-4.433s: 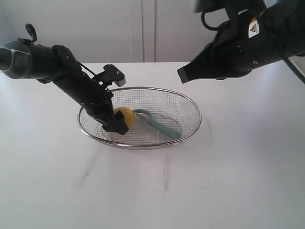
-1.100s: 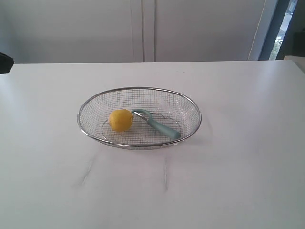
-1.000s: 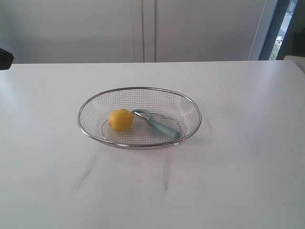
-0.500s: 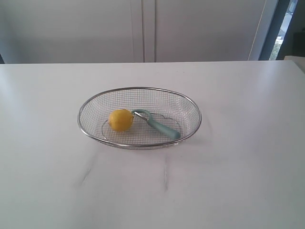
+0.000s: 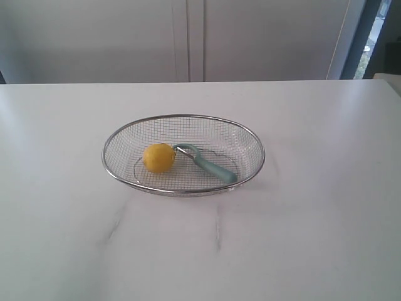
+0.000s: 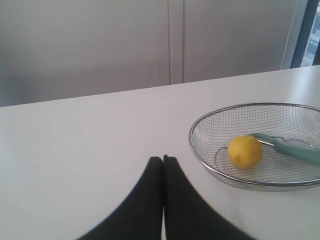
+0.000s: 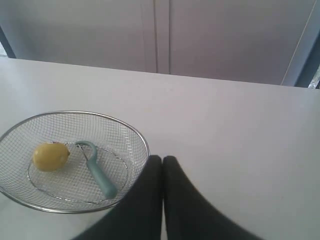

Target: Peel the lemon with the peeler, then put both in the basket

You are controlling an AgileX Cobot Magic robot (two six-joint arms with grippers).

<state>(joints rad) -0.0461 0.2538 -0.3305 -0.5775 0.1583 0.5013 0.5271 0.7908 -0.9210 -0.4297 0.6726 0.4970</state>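
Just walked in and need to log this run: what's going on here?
Nothing is being handled. The small yellow lemon and the pale teal plastic peeler lie side by side inside the oval silver wire-mesh basket on the white table. The left gripper and right gripper are shut, empty, clear of it.

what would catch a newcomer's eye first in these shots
The bright yellow lemon stands out first, lying in the left half of the wire mesh basket at the middle of the white table. The pale teal peeler lies in the basket beside it, head toward the lemon. The left gripper and right gripper are both shut, clear of the basket, holding nothing.
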